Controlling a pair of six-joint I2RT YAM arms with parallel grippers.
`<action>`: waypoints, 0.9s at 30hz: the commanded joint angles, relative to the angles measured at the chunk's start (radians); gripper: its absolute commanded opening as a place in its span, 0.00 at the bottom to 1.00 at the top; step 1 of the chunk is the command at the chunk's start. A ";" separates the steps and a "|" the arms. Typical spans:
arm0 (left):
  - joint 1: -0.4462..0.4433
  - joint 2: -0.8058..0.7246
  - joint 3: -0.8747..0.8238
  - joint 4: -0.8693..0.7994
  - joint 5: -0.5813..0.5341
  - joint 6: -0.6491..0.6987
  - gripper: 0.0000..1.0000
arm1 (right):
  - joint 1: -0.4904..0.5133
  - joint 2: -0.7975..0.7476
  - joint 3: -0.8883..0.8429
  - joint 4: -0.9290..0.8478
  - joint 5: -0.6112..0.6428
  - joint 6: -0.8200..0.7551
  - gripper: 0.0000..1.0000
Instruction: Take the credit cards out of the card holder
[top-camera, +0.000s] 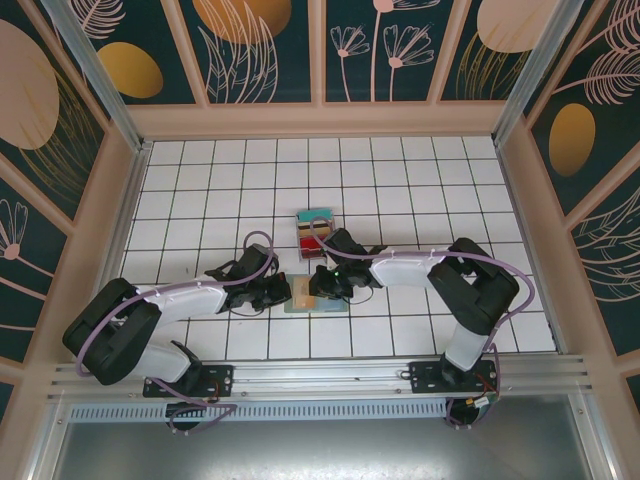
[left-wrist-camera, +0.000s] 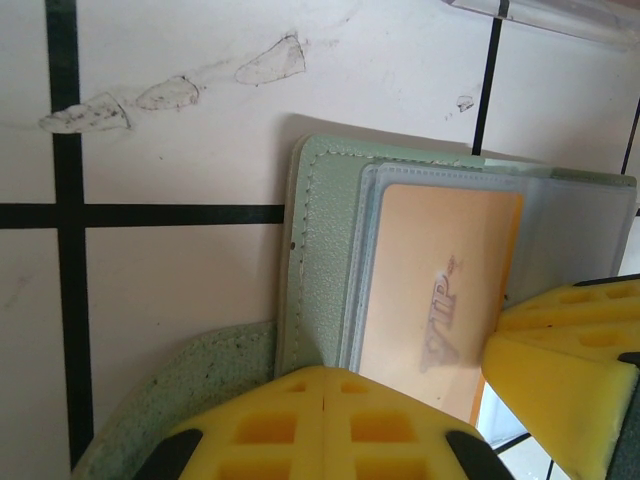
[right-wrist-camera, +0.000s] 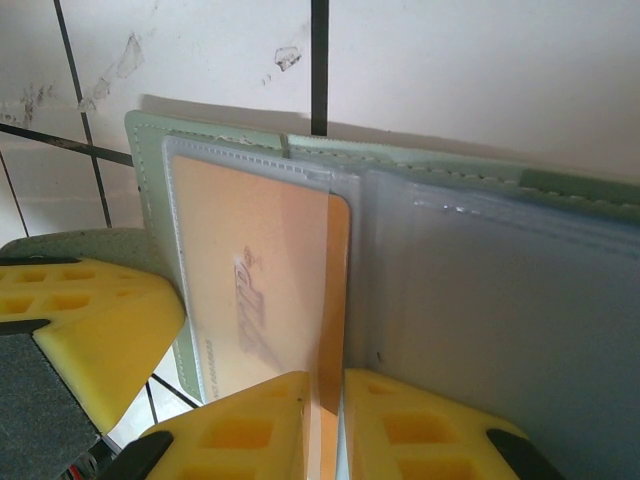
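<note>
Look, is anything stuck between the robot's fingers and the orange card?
No, nothing visible. The right fingers straddle the orange card by its bare edge. The clear sleeve of the card holder covers the rest.

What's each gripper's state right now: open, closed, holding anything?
Left gripper: closed, pinching the card holder at its edge.
Right gripper: partly open around the tan card.
</note>
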 joint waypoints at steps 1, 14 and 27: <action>-0.006 0.008 -0.012 -0.003 0.007 0.009 0.00 | 0.000 -0.028 -0.008 -0.043 0.019 -0.010 0.18; -0.005 0.014 -0.011 0.005 0.011 0.006 0.00 | -0.004 -0.016 -0.043 -0.002 -0.016 0.006 0.18; -0.027 0.032 -0.001 0.022 0.024 -0.004 0.00 | 0.001 0.036 -0.011 0.054 -0.071 0.001 0.17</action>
